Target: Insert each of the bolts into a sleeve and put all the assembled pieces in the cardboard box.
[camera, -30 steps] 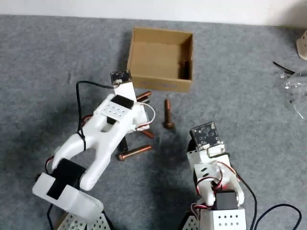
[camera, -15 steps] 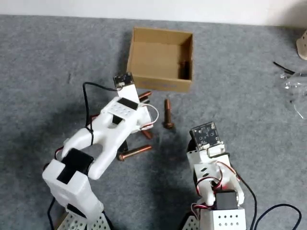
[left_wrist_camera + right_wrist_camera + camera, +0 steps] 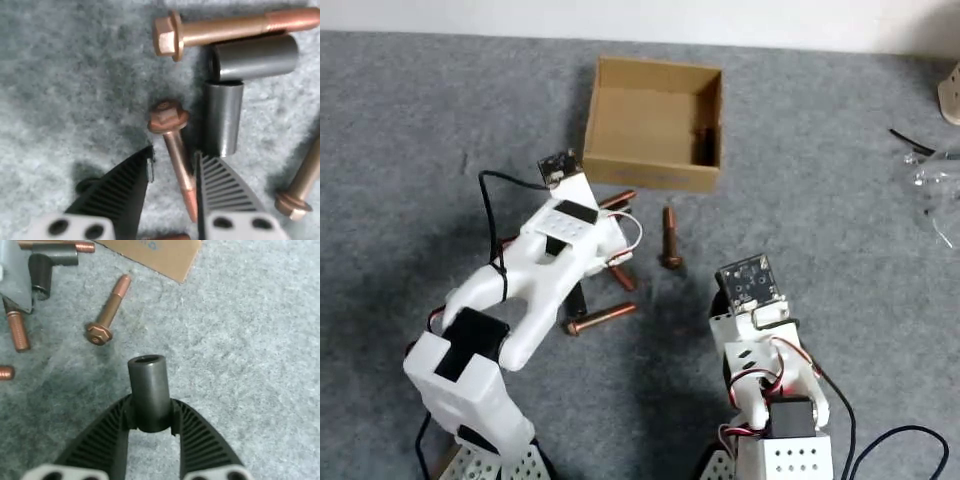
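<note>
**Two arms at work among bolts and sleeves.** On a grey carpeted table [image 3: 840,120], the left gripper [image 3: 173,159] hangs low over a cluster of copper bolts and dark sleeves. Its fingers are apart, one on each side of the shank of a short bolt [image 3: 169,120]. A first sleeve [image 3: 222,117] lies just beside that bolt, close to one fingertip. A second sleeve [image 3: 255,56] lies at right angles to the first and alongside a long bolt [image 3: 235,31]. A third bolt [image 3: 300,190] lies near the outer side of the same finger.

The right gripper [image 3: 150,422] has its fingers clamped on a held sleeve [image 3: 148,385], open end forward, over bare carpet. A loose bolt [image 3: 107,312] lies between it and the cardboard box [image 3: 650,172].

From above, the box sits open-topped beyond both arms, with a dark piece [image 3: 703,145] in one front corner. The left arm covers much of the cluster, and a near bolt [image 3: 602,318] lies beside it. Open carpet spreads on both sides of the box. Wires and clear plastic [image 3: 925,170] lie on the table, on the right arm's side.
</note>
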`<state>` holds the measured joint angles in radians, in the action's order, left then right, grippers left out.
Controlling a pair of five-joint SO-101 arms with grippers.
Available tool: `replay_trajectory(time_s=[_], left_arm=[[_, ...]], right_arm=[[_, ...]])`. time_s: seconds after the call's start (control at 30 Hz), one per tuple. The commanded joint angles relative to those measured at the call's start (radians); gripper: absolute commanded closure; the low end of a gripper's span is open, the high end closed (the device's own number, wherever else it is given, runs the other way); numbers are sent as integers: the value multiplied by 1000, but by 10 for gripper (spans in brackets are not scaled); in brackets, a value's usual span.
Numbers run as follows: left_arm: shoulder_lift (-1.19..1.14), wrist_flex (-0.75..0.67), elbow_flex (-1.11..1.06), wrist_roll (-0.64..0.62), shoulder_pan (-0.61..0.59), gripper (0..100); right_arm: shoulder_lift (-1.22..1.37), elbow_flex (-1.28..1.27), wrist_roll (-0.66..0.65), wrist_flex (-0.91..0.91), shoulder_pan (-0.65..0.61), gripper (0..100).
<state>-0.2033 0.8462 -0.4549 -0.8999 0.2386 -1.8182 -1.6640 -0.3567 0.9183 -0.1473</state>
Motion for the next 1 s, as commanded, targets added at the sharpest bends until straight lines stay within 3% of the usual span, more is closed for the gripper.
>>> replay_trajectory(time_s=[0.0, 0.1, 0.37, 0.53, 0.67, 0.83, 0.97], left_arm=[[-1, -6, 27, -12, -38, 886], [-1, -6, 25, -9, -39, 998], [8, -5, 24, -6, -33, 995], [19, 8, 31, 71, -30, 995], [142, 84, 24, 74, -30, 995], [349, 222, 1, 207, -31, 996], [519, 158, -165, 258, -39, 996]], right_arm=[[-16, -4, 3, -38, 8, 994], [-16, -4, 3, -38, 8, 994], [-16, -18, 3, -42, 8, 994], [-16, -42, -25, -44, 8, 994], [-16, -42, -25, -44, 8, 994], [-16, -42, -26, -44, 8, 994], [-16, -42, -25, -44, 8, 994]])
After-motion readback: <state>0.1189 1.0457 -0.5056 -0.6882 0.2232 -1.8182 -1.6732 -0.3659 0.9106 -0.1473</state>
